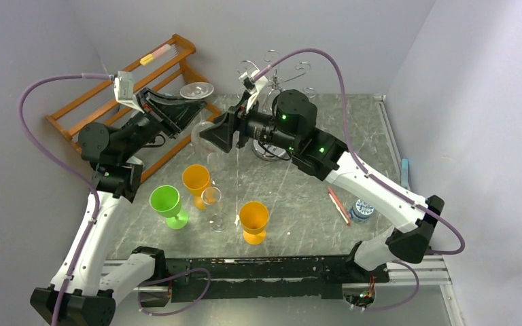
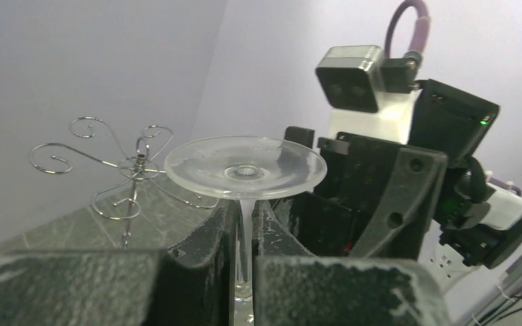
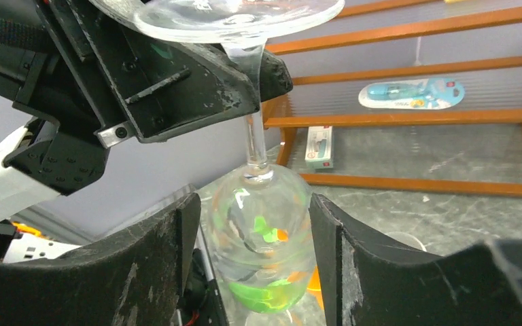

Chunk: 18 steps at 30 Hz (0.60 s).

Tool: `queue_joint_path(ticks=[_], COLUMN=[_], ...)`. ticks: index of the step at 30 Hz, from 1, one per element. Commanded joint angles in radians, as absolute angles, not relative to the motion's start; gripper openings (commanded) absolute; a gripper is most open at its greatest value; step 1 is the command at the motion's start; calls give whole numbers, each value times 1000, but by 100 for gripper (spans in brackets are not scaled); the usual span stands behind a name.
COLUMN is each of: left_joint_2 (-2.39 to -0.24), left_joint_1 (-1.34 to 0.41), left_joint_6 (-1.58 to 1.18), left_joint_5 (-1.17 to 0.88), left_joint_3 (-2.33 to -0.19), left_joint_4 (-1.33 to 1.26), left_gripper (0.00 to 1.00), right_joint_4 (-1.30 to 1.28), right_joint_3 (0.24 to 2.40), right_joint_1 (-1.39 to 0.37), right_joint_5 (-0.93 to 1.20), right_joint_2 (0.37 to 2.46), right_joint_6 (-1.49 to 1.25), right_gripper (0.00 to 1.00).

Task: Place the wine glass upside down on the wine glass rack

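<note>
A clear wine glass [image 1: 198, 90] is held upside down above the table, foot up and bowl down. My left gripper [image 2: 245, 234] is shut on its thin stem just under the round foot [image 2: 245, 166]. My right gripper [image 3: 251, 231] is open, with its fingers [image 3: 156, 258] standing on either side of the bowl [image 3: 262, 217]; a narrow gap shows on the left side. The wine glass rack [image 1: 280, 73], silver wire with curled arms, stands at the back behind the right arm, and it shows in the left wrist view [image 2: 132, 170] beyond the glass.
An orange wooden slatted rack [image 1: 95, 102] stands at the back left. A green goblet [image 1: 167, 204], two orange goblets [image 1: 196, 180] [image 1: 253, 219] and a clear glass [image 1: 212, 201] stand near the front. A pen [image 1: 338, 206] and a small round item [image 1: 361, 209] lie at the right.
</note>
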<state>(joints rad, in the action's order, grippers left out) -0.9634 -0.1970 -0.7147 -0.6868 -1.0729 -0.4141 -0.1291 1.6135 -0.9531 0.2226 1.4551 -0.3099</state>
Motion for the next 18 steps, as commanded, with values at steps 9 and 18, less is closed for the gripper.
queue_joint_path(ticks=[9, 18], left_joint_2=[-947, -923], left_joint_1=[-195, -195], left_joint_6=[-816, -786], left_joint_5=[-783, -735], left_joint_3=[-1078, -1077], left_joint_4=[-574, -496], left_gripper=[5, 5], right_joint_4=[53, 135], right_joint_3=[1541, 1512], right_joint_1=[-955, -957], right_joint_5=[255, 225], right_joint_2=[1463, 1479], right_joint_6=[-387, -383], right_gripper=[48, 38])
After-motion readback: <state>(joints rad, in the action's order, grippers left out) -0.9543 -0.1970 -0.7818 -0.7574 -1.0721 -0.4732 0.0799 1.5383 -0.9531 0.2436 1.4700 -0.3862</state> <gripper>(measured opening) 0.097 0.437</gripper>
